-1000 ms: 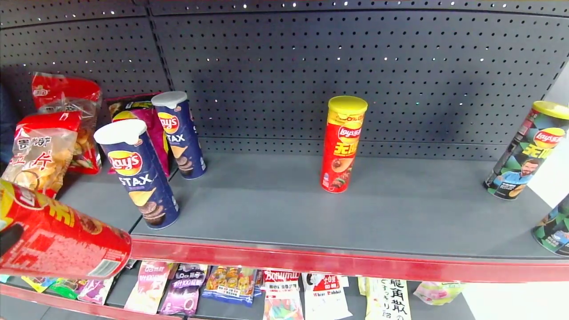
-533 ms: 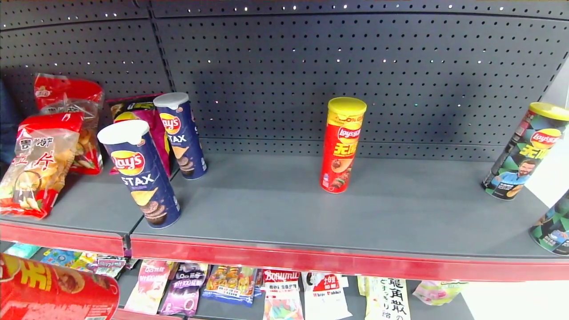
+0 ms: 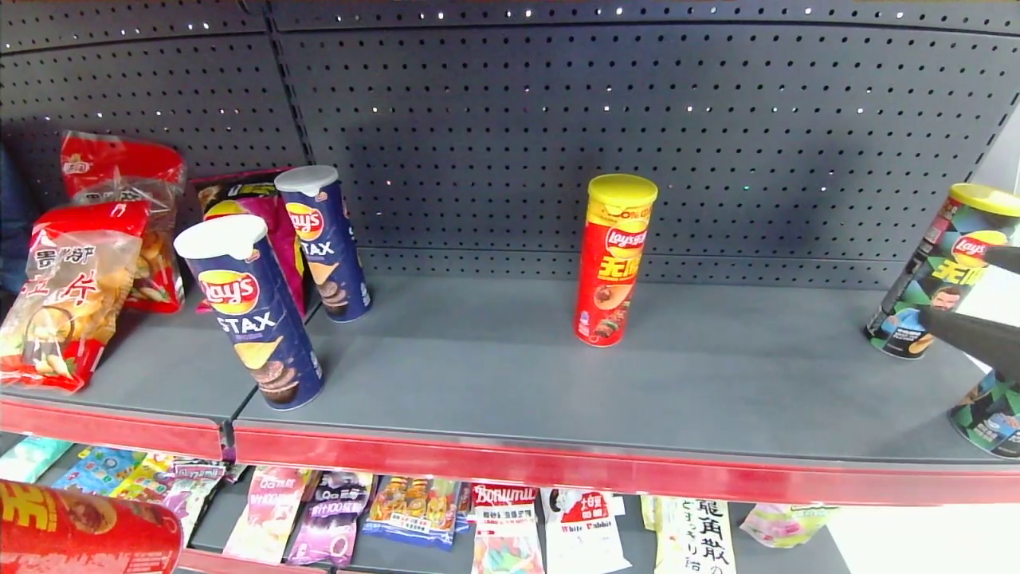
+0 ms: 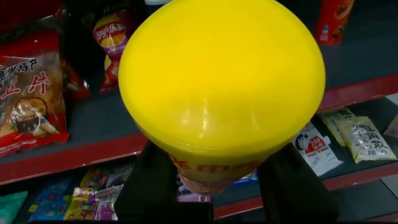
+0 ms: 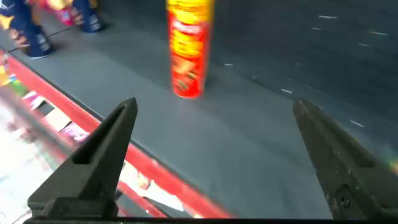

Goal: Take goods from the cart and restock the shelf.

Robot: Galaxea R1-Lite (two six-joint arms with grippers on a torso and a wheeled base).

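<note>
1. The widest free stretch is the bare grey metal shelf board between the front navy-blue chip can with a white lid and the upright red chip can with a yellow lid.
2. A second gap runs from that red can to the dark patterned can with a yellow lid. The right end effector, fingers spread wide, hangs at its right end.
3. Another patterned can blocks the front right corner.
4. The left end is crowded by a rear navy-blue can and crinkled red snack bags.
5. A perforated dark back panel closes the rear. The left end effector, clamped on a second red can, sits below the raised red front lip.
</note>
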